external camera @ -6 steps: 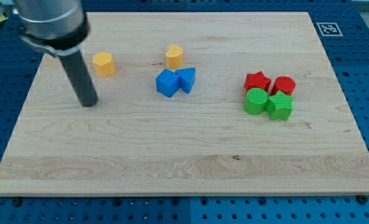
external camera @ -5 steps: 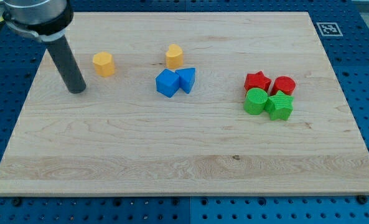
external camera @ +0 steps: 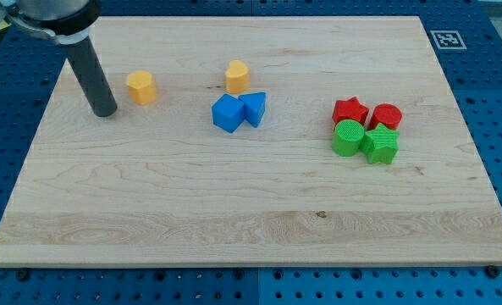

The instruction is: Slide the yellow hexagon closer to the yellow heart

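The yellow hexagon (external camera: 140, 87) lies on the wooden board (external camera: 251, 212) at the upper left. The yellow heart (external camera: 238, 76) lies to its right, near the top middle, about a hand's width away. My tip (external camera: 105, 111) rests on the board just left of and slightly below the yellow hexagon, with a small gap between them. The dark rod rises from the tip to the view's top left corner.
A blue cube (external camera: 228, 113) and a blue triangle (external camera: 254, 108) touch each other just below the yellow heart. At the right sit a red star (external camera: 350, 111), a red cylinder (external camera: 387, 116), a green cylinder (external camera: 347, 138) and a green star (external camera: 381, 146), clustered together.
My tip has moved up and left, from below-left of the yellow hexagon to nearly level with it on its left. No block has moved.
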`<action>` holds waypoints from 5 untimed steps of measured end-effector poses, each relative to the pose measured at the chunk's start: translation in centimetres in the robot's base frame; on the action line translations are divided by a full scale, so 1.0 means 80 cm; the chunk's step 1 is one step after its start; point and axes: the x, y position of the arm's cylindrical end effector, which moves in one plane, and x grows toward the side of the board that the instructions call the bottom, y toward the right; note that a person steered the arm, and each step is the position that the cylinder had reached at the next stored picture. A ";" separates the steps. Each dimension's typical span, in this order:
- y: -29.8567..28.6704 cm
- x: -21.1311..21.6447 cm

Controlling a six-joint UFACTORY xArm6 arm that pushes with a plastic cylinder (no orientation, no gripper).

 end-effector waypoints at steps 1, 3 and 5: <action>-0.004 -0.026; 0.022 -0.034; 0.067 -0.043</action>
